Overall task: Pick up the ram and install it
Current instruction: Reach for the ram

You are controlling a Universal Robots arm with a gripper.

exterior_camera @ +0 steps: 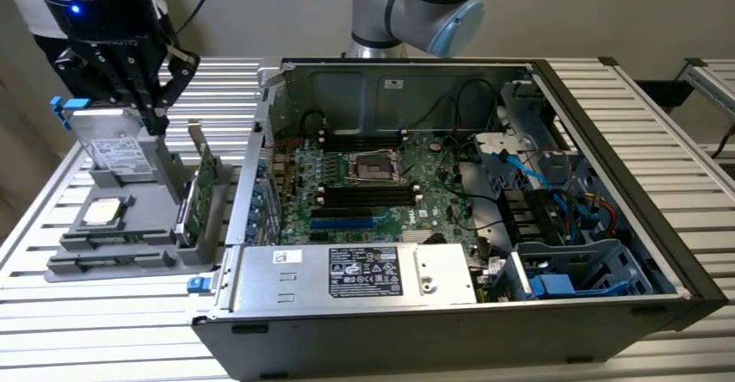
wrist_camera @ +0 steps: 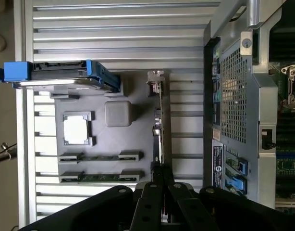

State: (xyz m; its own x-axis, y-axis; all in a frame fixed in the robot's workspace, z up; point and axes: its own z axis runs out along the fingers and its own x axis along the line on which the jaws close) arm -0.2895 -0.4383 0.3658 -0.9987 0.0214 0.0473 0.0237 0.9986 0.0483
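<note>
At the exterior view's left, a grey tray (exterior_camera: 144, 220) sits on the slatted metal surface (exterior_camera: 103, 322). A metal drive with blue tabs (exterior_camera: 113, 151) stands upright at the tray's far end. The hand (exterior_camera: 155, 124) hangs above that end, just beside the drive's top corner. Its fingers are pressed together, with nothing visibly between them, and I cannot tell whether they touch the drive.

A square silver chip (exterior_camera: 101, 212) lies flat in the tray's middle. The ram (exterior_camera: 106, 243) stands on its long edge in a slot at the tray's near end, well apart from the hand. A 2nd stick like it (exterior_camera: 101, 264) sits in the next slot. The wrist view shows these 2 side by side.

Further right, a green card with a metal bracket (exterior_camera: 203, 194) stands on edge along the tray's side, between the ram and the open computer case (exterior_camera: 597, 141). The case's metal side wall (exterior_camera: 255, 175) rises just beyond the card, ahead of the green board (exterior_camera: 367, 188) inside.
</note>
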